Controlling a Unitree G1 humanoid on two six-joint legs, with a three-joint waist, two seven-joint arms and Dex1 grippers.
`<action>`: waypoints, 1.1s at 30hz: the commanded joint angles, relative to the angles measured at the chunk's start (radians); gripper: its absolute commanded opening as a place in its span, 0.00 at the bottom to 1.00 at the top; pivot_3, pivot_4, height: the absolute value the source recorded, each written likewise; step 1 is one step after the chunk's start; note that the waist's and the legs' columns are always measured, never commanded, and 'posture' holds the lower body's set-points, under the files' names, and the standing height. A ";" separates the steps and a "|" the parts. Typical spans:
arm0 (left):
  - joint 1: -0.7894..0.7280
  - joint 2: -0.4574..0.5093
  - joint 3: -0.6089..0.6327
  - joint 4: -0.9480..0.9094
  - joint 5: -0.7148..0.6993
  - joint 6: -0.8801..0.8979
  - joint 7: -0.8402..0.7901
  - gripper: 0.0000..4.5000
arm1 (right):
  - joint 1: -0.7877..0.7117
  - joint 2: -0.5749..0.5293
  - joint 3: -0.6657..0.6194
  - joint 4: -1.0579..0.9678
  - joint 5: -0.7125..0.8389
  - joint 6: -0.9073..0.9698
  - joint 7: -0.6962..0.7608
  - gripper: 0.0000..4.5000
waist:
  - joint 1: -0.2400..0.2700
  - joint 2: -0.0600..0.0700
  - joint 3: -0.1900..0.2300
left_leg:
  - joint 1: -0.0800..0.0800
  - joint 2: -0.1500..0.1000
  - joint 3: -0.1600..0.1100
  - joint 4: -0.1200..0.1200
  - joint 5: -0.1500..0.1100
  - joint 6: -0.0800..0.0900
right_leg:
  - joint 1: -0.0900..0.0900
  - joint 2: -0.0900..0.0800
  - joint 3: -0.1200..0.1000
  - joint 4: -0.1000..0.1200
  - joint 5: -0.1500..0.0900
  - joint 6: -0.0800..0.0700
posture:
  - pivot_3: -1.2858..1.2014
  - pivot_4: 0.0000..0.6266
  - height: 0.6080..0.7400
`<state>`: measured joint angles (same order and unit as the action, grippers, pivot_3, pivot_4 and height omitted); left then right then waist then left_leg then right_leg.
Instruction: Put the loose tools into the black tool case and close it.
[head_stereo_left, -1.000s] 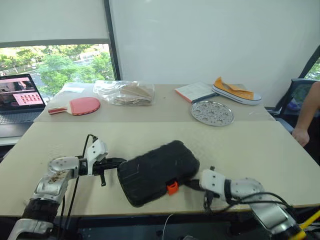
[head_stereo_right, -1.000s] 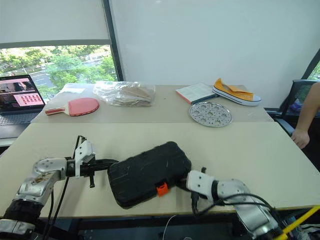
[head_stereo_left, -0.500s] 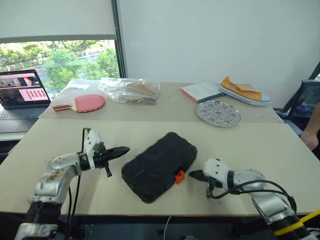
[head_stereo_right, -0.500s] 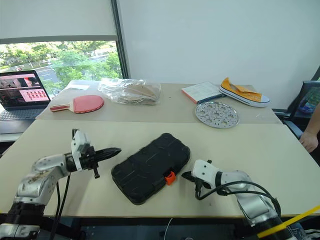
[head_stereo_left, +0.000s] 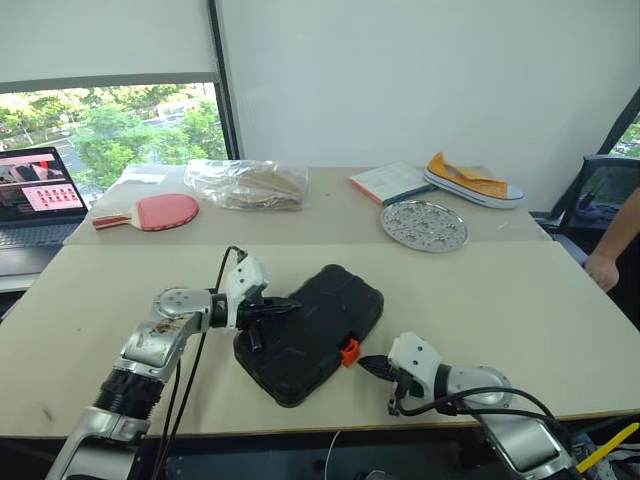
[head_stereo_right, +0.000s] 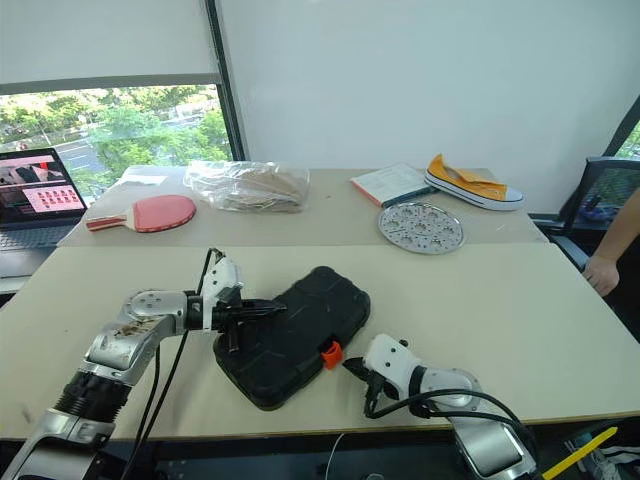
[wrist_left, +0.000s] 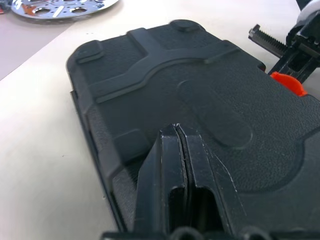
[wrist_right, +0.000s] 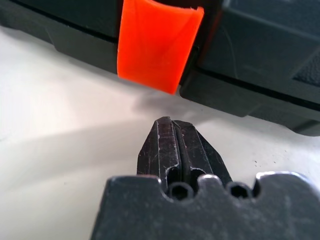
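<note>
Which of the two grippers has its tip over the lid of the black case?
The left gripper: its shut tip lies over the black tool case, near the lid's left edge. The right gripper stays off the case, pointing at the orange latch.

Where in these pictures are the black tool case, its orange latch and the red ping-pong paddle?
black tool case (head_stereo_left: 310, 330): left eye view, middle of its closed textured lid.
orange latch (wrist_right: 157, 47): right wrist view, centre of the orange tab on the case's front edge.
red ping-pong paddle (head_stereo_left: 168, 211): left eye view, on its red blade.

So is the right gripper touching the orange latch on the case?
Apart. The right wrist view shows bare table between the shut right gripper and the orange latch of the black tool case.
</note>
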<state>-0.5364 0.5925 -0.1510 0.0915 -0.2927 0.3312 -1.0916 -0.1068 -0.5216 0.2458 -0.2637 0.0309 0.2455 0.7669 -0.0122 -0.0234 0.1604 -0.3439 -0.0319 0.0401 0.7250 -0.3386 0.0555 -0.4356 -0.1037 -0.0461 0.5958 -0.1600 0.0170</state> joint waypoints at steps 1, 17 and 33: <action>0.014 -0.015 -0.041 0.022 0.044 0.007 0.012 0.01 | -0.002 0.018 0.021 -0.019 0.006 0.009 -0.003 0.00 | 0.001 0.000 0.000 | 0.000 0.000 0.000 0.000 0.000 0.000 | 0.000 0.000 0.000 0.000 0.000 0.000 | 0.52 0.24 1.00; 0.004 -0.049 -0.061 0.065 0.075 -0.003 0.020 0.01 | -0.031 0.013 -0.021 -0.139 0.078 0.068 0.020 0.00 | 0.014 0.001 -0.001 | 0.001 -0.001 0.000 0.000 0.000 0.001 | 0.001 -0.001 0.001 0.000 0.000 0.000 | 0.52 0.24 1.00; 0.013 -0.063 -0.073 0.070 0.091 -0.019 0.003 0.01 | 0.063 0.037 -0.074 -0.071 0.074 -0.063 -0.037 0.00 | 0.022 0.002 -0.001 | 0.001 -0.001 0.000 0.000 -0.001 0.001 | 0.001 -0.001 0.001 0.000 0.000 0.000 | 0.52 0.24 1.00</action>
<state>-0.5567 0.5396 -0.1727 0.1231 -0.2344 0.3020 -1.0801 -0.0453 -0.4938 0.2065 -0.3220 0.0850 0.2326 0.7533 0.0093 -0.0214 0.1593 -0.3431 -0.0326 0.0401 0.7250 -0.3393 0.0568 -0.4349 -0.1050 -0.0453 0.5959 -0.1599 0.0171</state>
